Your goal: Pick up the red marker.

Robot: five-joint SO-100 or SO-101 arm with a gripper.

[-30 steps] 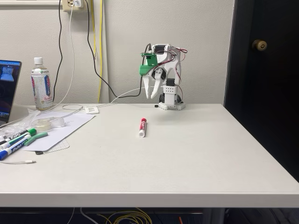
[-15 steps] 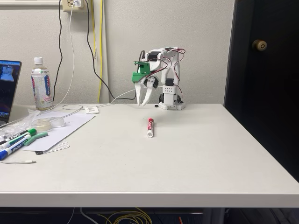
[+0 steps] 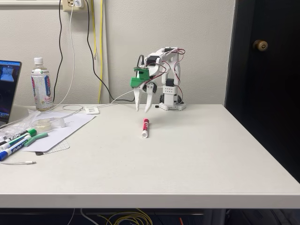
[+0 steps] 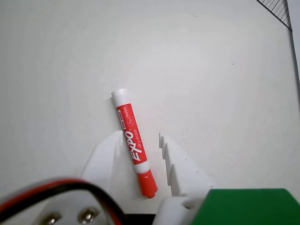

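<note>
White-fingered and spread apart, the gripper [image 3: 143,110] hangs above the worktop [image 3: 187,154] near its back edge, as we see it in the fixed view; the red marker [image 3: 145,127] lies flat just in front of the tips, untouched. From the wrist view we find the marker [image 4: 133,141] lying between both fingers [image 4: 180,168]

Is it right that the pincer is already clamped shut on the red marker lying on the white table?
Not quite. The pincer is open, poised above the red marker, not clamped on it; the wrist view shows this. The marker does lie on the white table.
</note>
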